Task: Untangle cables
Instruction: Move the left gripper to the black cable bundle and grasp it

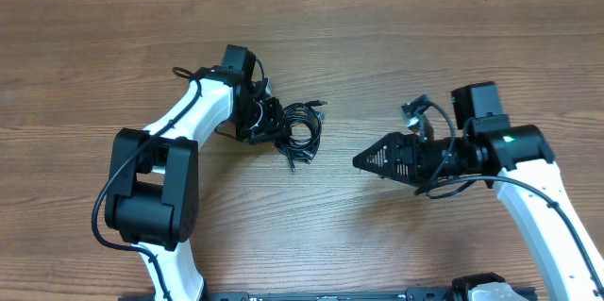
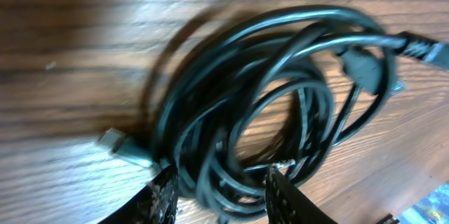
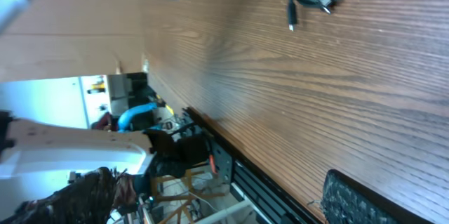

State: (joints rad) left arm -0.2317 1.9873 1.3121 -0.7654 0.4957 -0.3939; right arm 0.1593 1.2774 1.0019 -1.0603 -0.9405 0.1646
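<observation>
Near the middle of the table (image 1: pixel 453 37), a little toward our left side, the cables (image 1: pixel 302 131) lie as one tight black coil of overlapping loops, with a short tail trailing toward the near edge. We judge this to be the opening step, getting a first hold on the bundle, since no strand has been drawn free. Our left gripper (image 1: pixel 274 120) is at the coil's left edge. In the left wrist view its fingers (image 2: pixel 163 197) stand apart, with several strands of the nearest arc running between them, so we read it as open and astride the loops, not clamped. A silver-tipped plug (image 2: pixel 112 140) lies flat on the wood just outside that finger. Our right gripper (image 1: pixel 363 161) sits well apart from the coil on its right, pointing toward it. Its fingers stand wide apart with nothing between them, so it looks open and empty. The next move, as we judge it, calls for the left fingers to close on only one or two strands, or on that loose plug end. The right arm would then come in and pin or pull the rest, so the whole coil is not dragged along as a lump.
</observation>
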